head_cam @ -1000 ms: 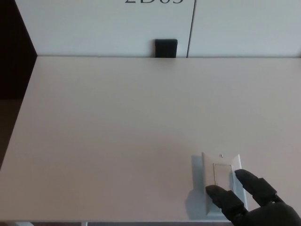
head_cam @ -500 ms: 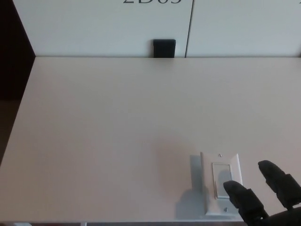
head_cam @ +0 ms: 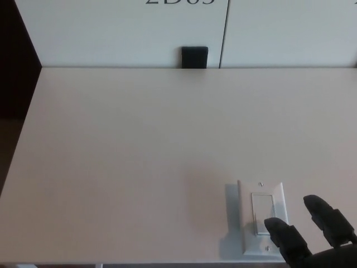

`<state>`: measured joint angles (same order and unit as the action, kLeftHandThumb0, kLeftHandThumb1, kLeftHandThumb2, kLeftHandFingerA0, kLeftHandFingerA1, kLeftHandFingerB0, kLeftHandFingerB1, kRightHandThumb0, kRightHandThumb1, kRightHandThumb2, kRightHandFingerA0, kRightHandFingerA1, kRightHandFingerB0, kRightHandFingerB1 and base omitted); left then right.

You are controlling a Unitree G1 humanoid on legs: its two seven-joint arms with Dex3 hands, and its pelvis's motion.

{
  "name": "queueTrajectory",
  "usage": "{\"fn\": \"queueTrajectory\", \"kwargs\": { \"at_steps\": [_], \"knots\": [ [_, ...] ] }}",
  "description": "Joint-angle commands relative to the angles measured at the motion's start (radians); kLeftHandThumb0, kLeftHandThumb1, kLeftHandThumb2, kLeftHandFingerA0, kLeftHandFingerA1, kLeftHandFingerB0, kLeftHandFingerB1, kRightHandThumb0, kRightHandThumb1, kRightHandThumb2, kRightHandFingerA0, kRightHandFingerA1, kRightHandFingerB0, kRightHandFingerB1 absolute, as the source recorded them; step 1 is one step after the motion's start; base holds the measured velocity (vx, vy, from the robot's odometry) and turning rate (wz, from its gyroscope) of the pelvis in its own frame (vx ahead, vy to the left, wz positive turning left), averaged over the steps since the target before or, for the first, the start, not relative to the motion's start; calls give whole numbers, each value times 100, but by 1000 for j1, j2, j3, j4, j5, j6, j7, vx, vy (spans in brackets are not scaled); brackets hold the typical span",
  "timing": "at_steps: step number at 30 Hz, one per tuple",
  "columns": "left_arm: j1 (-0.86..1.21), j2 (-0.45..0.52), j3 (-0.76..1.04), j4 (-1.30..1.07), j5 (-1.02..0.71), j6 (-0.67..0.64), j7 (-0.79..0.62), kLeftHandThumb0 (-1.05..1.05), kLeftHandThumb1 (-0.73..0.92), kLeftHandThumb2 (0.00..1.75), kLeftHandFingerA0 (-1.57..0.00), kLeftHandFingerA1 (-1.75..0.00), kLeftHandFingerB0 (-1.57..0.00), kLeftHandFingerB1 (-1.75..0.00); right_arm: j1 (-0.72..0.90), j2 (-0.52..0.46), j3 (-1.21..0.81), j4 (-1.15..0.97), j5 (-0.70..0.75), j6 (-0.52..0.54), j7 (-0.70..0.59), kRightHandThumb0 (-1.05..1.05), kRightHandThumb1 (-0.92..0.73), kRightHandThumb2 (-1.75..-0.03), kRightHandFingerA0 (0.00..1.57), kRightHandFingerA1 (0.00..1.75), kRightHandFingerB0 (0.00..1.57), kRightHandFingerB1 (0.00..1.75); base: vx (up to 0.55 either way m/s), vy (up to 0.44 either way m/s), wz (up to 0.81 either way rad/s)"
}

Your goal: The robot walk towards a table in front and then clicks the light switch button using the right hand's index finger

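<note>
A white light switch plate [head_cam: 261, 218] lies flat on the white table [head_cam: 139, 145] near its front right edge, with a rocker button [head_cam: 262, 211] in its middle. My right hand [head_cam: 312, 240] comes in from the bottom right, black, with its fingers spread and holding nothing. One fingertip [head_cam: 274, 225] rests over the lower end of the rocker. Another finger [head_cam: 326, 215] points up to the right of the plate, clear of it. My left hand is not in view.
A small black box [head_cam: 194, 57] sits at the table's far edge against the white wall panels. A dark gap [head_cam: 14, 67] runs along the table's left side. The table's front edge lies just below the switch.
My right hand slid right and back off the plate a second ago, then lowered a little, with one fingertip over the rocker's lower end. The view shifted slightly.
</note>
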<state>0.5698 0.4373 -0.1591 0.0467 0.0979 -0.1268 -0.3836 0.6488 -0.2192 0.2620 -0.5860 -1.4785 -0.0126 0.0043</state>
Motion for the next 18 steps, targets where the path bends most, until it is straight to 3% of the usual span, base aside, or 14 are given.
{"fn": "queueTrajectory", "kwargs": {
  "at_steps": [1, 3, 4, 9, 10, 11, 12, 18],
  "knots": [
    [-13, 26, 2, 1, 11, -5, -22, -37, 61, 58, -53, -42, -46, -37, -45, 8, 3, 42, -25, 53, 19, -65, -68, -61, 0, 22, 20, 28, 0, 0, 0],
    [-16, 27, 0, 5, 13, -6, -24, -38, 61, 59, -53, -42, -45, -37, -54, 9, 5, 50, -24, 59, 14, -62, -62, -65, 0, 19, 18, 29, 0, 0, 0],
    [-17, 24, 0, 8, 9, -4, -25, -37, 61, 59, -53, -42, -45, -37, -57, 8, 8, 52, -25, 61, 13, -65, -68, -61, 0, 23, 19, 27, 0, 0, 0],
    [-11, 27, -3, 11, 15, -14, -24, -36, 61, 58, -55, -42, -48, -38, -43, 1, 22, 51, -19, 67, 5, -65, -68, -61, 0, 23, 19, 27, 0, 0, 0],
    [-10, 26, -2, 8, 13, -11, -25, -35, 61, 58, -55, -43, -47, -38, -41, -1, 26, 54, -22, 67, -7, -73, -55, -86, 0, 21, 17, 37, 0, 0, 0],
    [-9, 27, -3, 6, 16, -8, -24, -36, 61, 58, -55, -42, -47, -37, -40, -2, 29, 55, -26, 70, -8, -74, -55, -86, 0, 21, 17, 37, 0, 0, 0],
    [-10, 27, -4, 6, 18, -6, -24, -36, 61, 58, -55, -42, -48, -37, -37, -3, 33, 54, -28, 72, -7, -66, -68, -61, 0, 22, 19, 27, 0, 0, 0],
    [-13, 34, -5, 3, 28, -11, -22, -36, 61, 58, -55, -42, -48, -37, -8, -16, 57, 39, -37, 71, -14, -67, -69, -62, 0, 23, 19, 28, 0, 0, 0]
  ]
}}
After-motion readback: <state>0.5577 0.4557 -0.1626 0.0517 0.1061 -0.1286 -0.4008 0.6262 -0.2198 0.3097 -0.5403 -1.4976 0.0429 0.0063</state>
